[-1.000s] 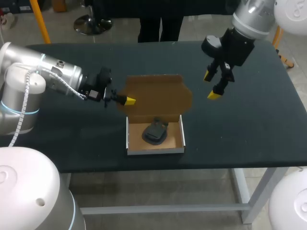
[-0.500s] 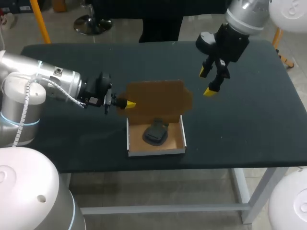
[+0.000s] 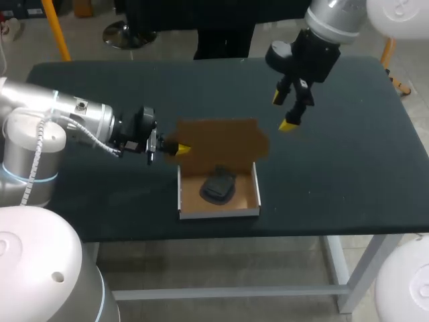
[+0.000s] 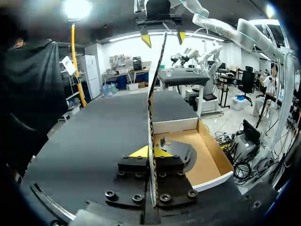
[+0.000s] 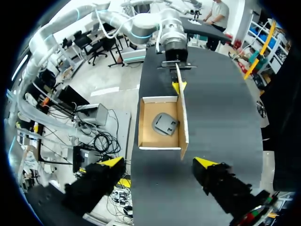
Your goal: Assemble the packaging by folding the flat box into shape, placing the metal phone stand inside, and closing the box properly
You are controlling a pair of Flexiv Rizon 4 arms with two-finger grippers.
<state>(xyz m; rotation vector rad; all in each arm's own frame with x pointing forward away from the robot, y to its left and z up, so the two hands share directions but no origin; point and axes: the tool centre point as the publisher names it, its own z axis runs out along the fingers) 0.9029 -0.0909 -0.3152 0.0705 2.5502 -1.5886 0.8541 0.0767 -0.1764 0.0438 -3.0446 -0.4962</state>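
Left claw (image 3: 179, 147) pinches the lid (image 3: 224, 141); right claw (image 3: 282, 112) hangs open.
From the head camera, the left claw's yellow tips grip the raised brown lid's edge from both sides at its 9 o'clock end, and the lid stands close to upright along the far side of the box (image 3: 219, 212). The dark stand (image 3: 216, 186) lies inside the box, near the middle of the table (image 3: 348, 161). The right claw is at 1 o'clock from the box, fingers spread, touching nothing.
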